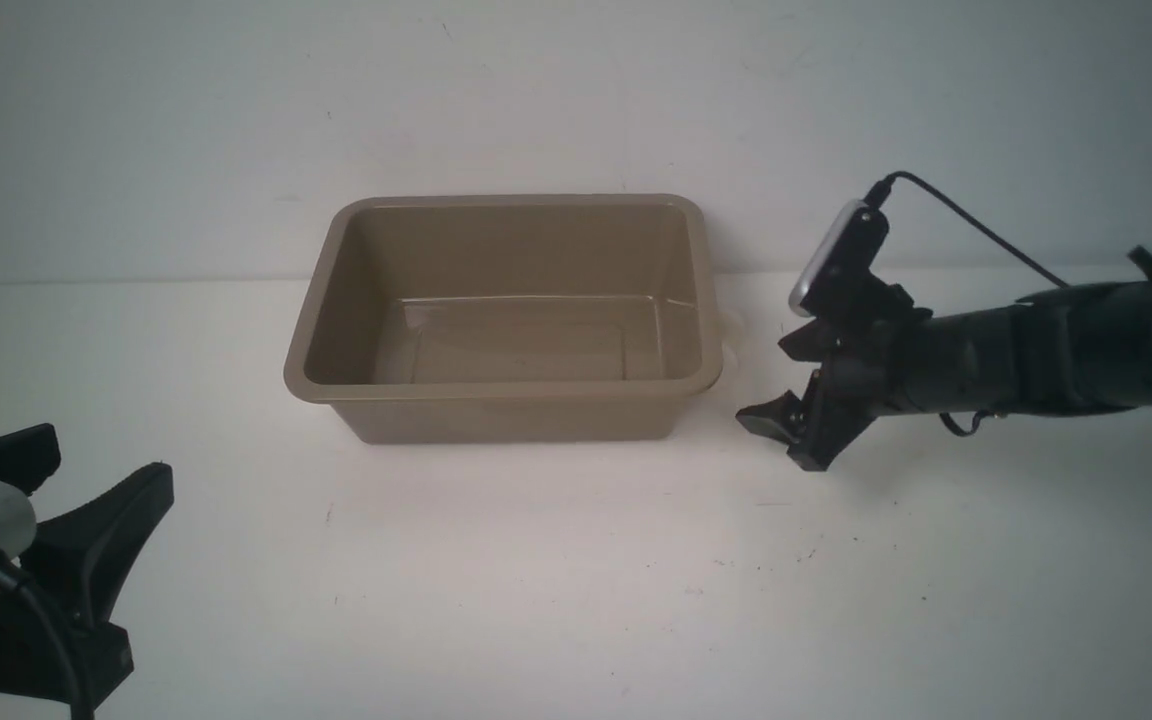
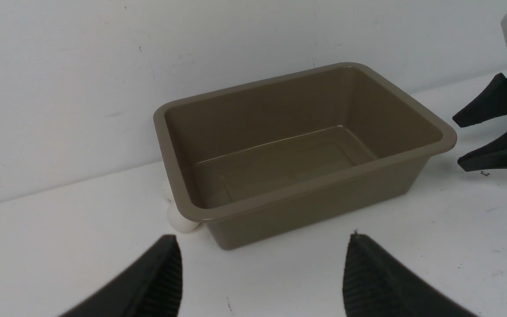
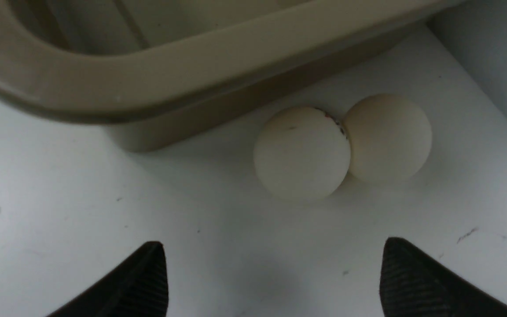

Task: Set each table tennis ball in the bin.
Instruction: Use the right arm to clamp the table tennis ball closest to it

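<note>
White tabletop (image 1: 536, 580) — balls (image 3: 302, 152) half-hidden beside the bin (image 1: 506, 388)

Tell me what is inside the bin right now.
Nothing shows inside the bin: its floor and walls are bare. In the left wrist view the near wall covers a thin strip of floor. Two touching table tennis balls lie outside, on the table beside it.

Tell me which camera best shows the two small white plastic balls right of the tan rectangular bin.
Right wrist view: both white plastic balls whole, touching, beside the tan plastic bin. Front view shows only a pale sliver past its rim; left wrist view partly hides that pair.
</note>
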Controlling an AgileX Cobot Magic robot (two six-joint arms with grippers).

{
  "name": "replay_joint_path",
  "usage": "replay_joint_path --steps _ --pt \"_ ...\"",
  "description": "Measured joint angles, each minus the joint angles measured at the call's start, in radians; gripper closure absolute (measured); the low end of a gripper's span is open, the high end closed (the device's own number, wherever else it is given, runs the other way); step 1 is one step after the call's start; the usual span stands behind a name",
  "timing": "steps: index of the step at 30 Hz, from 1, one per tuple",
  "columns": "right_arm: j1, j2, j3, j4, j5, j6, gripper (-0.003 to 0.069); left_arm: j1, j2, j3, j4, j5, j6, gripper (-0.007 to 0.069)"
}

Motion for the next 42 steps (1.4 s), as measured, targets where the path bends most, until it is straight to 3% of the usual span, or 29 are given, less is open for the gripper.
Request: replay_joint_path --steps 7,18,42 --pt "0.002 0.089 -0.074 0.0 0.015 -0.016 0.0074 0.0 0.0 0.0 0.0 0.001 0.0 0.0178" --pt "0.002 0.142 -0.123 0.011 0.071 -0.018 0.0141 0.0 0.0 0.0 0.0 0.001 0.0 0.0178" --pt "0.003 0.194 -0.17 0.071 0.131 -0.118 0.0144 0.0 0.0 0.0 0.0 0.001 0.001 0.0178"
